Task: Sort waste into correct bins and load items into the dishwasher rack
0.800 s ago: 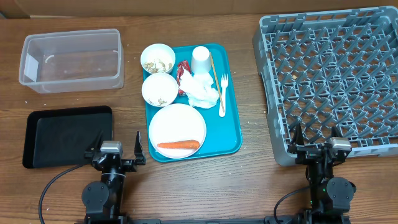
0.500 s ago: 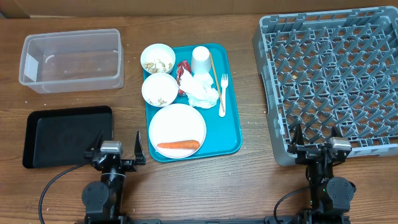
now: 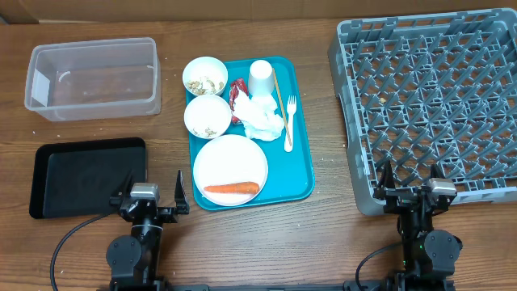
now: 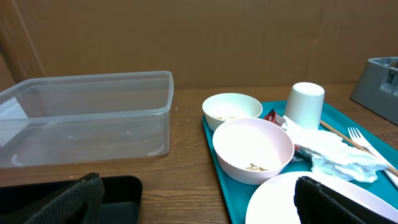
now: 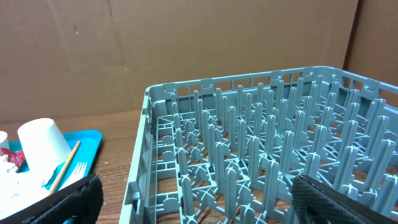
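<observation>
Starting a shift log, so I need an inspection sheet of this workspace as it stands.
Surface: wooden table.
Job's things: carrot on plate; crumbs in far bowl and near bowl; cup, napkin, red wrapper on teal tray; clear tub, black tray, rack unloaded.
Clutter: fork, chopstick on tray.
Tools: left tool and right tool open, holding nothing.
Cables: black cable beside each arm base.
Surroundings: cardboard backdrop.

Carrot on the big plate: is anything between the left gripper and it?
Nothing visible blocks it. The carrot lies alone on the plate, at the near end of the teal tray; between it and the open left gripper is only bare table, then the tray's low rim.
</observation>
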Controlling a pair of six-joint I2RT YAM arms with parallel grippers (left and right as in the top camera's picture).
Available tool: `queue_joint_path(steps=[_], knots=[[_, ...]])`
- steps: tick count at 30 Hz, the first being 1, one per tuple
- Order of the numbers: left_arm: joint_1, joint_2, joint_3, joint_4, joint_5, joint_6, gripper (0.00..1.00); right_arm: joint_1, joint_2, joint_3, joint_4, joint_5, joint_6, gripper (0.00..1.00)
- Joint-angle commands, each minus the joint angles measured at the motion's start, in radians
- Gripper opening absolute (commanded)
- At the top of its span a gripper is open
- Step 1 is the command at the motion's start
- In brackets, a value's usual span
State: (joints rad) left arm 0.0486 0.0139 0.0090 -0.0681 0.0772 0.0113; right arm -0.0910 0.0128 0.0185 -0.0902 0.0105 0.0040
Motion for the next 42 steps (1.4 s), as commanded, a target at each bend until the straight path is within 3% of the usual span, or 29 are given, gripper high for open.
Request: queue_joint_path(steps=[1,22,24,28,31,38,42], knots=[[0.010,-0.010,-0.004,-0.003,-0.006,0.019,1.00,-0.003,-0.010,-0.010,0.006,0.003,-0.001,1.00],[0.010,-0.010,-0.004,-0.002,-0.006,0.018,1.00,-0.003,-0.010,-0.010,0.006,0.003,-0.001,1.00],[0.009,-0.010,-0.004,0.016,0.075,-0.056,1.00,-0.003,-0.010,-0.010,0.006,0.003,-0.001,1.00],[0.009,-0.010,-0.003,0.030,0.490,-0.443,1.00,-0.003,-0.010,-0.010,0.006,0.003,-0.001,1.00],[0.009,-0.010,-0.003,0.037,0.556,-0.595,1.00,-0.003,-0.010,-0.010,0.006,0.003,-0.001,1.00],[0.009,-0.009,0.024,0.103,0.715,-0.592,1.00,-0.003,-0.010,-0.010,0.006,0.003,-0.001,1.00],[0.009,0.021,0.132,-0.039,0.679,-0.556,1.00,-0.003,-0.010,-0.010,0.006,0.003,-0.001,1.00]])
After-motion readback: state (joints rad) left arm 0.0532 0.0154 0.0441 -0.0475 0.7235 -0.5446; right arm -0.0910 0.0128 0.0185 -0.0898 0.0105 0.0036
